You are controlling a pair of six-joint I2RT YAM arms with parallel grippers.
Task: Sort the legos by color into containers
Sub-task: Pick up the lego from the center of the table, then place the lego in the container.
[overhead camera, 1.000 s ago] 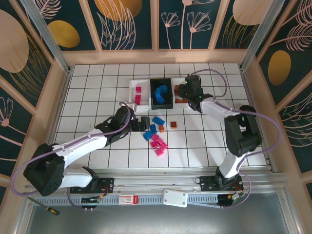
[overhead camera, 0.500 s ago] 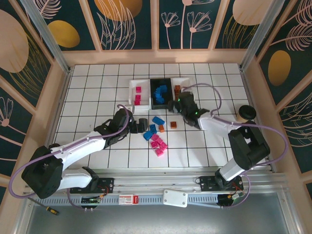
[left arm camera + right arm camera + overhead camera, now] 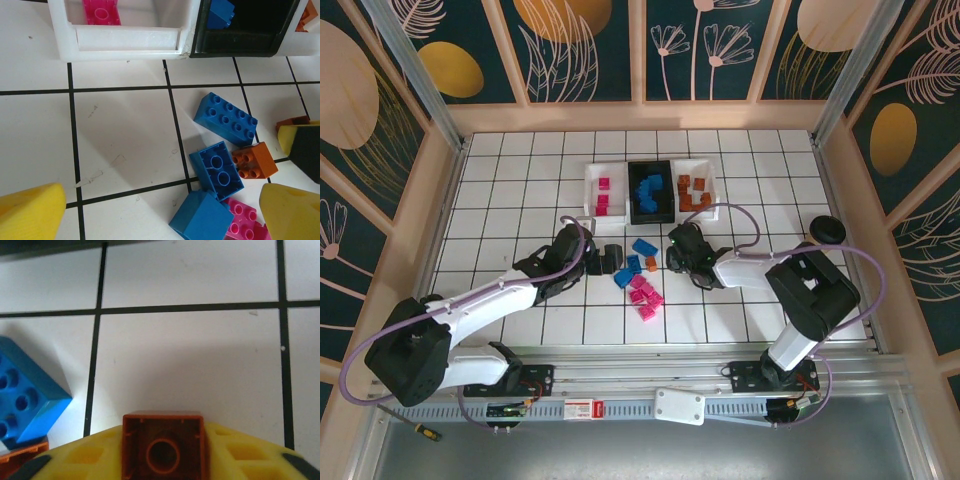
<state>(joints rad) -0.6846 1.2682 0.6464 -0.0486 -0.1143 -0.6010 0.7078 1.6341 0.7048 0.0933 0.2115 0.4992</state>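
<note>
The left tool [image 3: 607, 257] hangs wide open, empty, beside the loose legos [image 3: 638, 280] on the desk [image 3: 520, 200]. The right tool [image 3: 677, 256] has dropped from the right container [image 3: 713, 176] and closed on an orange brick [image 3: 163, 447] there, so another orange delivery looks next.

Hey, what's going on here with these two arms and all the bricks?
Two arms are sorting bricks by colour into three trays: pink in the left white tray, blue in the black tray, orange in the right white tray. The right gripper is shut on an orange brick beside the loose pile. The left gripper hangs open just left of that pile.
</note>
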